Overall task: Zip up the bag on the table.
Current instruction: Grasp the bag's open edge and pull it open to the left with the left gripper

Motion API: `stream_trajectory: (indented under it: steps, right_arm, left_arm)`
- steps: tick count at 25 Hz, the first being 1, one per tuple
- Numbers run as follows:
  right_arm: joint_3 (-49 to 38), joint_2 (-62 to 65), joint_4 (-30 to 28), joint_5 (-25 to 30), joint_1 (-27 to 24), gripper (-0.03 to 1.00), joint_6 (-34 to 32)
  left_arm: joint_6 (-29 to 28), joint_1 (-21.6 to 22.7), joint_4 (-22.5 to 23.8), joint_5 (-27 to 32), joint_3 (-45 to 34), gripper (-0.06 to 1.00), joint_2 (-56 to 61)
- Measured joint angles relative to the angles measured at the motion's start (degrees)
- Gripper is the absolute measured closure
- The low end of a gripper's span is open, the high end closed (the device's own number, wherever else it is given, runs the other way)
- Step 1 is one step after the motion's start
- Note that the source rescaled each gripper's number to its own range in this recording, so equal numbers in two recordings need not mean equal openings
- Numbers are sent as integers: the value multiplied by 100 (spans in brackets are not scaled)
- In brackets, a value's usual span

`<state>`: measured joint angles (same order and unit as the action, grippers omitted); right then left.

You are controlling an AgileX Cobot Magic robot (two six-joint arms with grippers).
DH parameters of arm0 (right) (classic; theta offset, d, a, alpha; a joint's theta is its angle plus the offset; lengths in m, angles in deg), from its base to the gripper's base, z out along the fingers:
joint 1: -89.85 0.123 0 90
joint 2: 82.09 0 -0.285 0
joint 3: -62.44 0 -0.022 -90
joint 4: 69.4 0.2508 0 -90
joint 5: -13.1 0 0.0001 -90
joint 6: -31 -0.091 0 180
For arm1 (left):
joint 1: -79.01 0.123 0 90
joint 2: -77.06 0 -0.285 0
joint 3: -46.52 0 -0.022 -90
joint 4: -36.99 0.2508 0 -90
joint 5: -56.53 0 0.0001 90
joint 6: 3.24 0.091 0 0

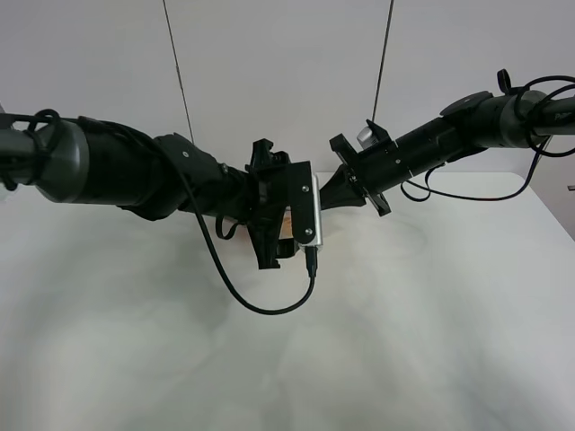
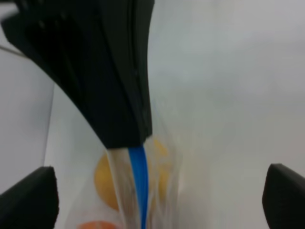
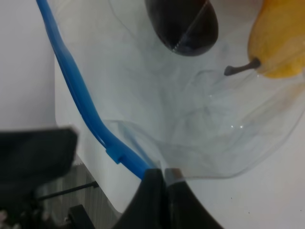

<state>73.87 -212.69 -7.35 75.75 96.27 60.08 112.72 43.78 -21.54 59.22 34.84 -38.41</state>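
I've got the table spread wide beneath the bag, and both arms meet right above the bag. The left gripper hangs over the bag with its fingers wide apart, holding nothing. The right gripper is clamped tight on the bag's blue strip. Inside the bag I see a pear, a dark purple item beside it, and a sliver of orange.

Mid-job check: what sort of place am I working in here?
Probably a robot lab or test bench: a plain white table, a blank pale wall behind it, and thin cables hanging from above.
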Motion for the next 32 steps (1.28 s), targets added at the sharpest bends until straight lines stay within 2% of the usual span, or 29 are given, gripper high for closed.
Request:
stream_trajectory:
  steps: [3,14,18,21,25,32]
  right_arm:
    - [0,0,0,4,0,97,0]
    - [0,0,0,4,0,97,-16]
    - [0,0,0,4,0,97,-16]
    - [0,0,0,4,0,97,-16]
    - [0,0,0,-7,0,97,-16]
    - [0,0,0,-11,0,97,-16]
  left_arm:
    - [0,0,0,-136,0,6,-82]
    - [0,0,-5,-415,0,60,-102]
    - [0,0,-5,-423,0,72,-102]
    - [0,15,-5,-516,0,76,-102]
    - [7,121,-5,-509,0,78,-102]
    - [7,187,-10,-133,0,78,-102]
